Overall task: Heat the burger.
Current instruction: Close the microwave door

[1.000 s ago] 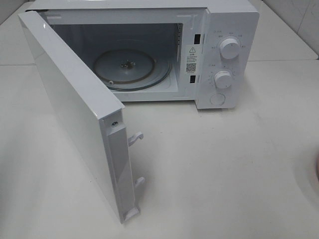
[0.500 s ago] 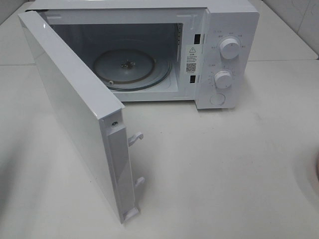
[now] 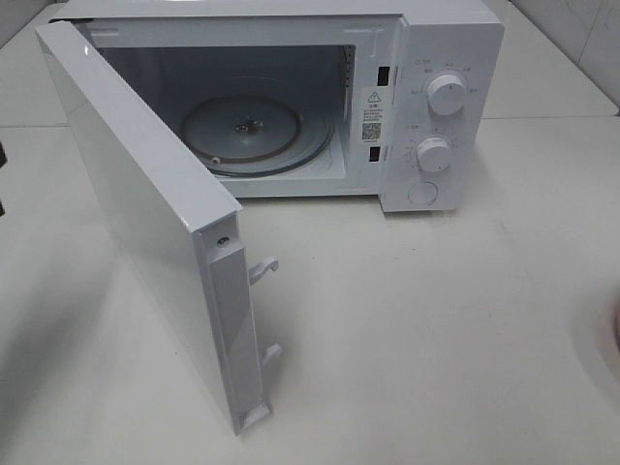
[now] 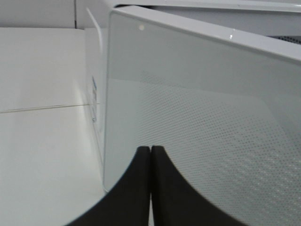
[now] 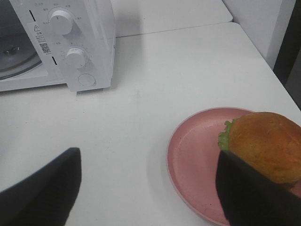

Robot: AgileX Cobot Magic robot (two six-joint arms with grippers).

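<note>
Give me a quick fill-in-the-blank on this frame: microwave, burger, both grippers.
1. The microwave door is ____.
2. The burger sits on a ____ plate.
3. The glass turntable inside the microwave holds ____.
4. The left gripper has its fingers ____, while the right gripper is open.

Missing words: open; pink; nothing; shut

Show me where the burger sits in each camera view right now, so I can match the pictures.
Exterior high: the burger is not in view; only a pink sliver of the plate shows at the right edge.
Left wrist: not in view; the microwave door fills the picture.
Right wrist: the burger sits on the plate, partly behind a finger of the open right gripper.
Shared landmark: the microwave, in all three views.
</note>
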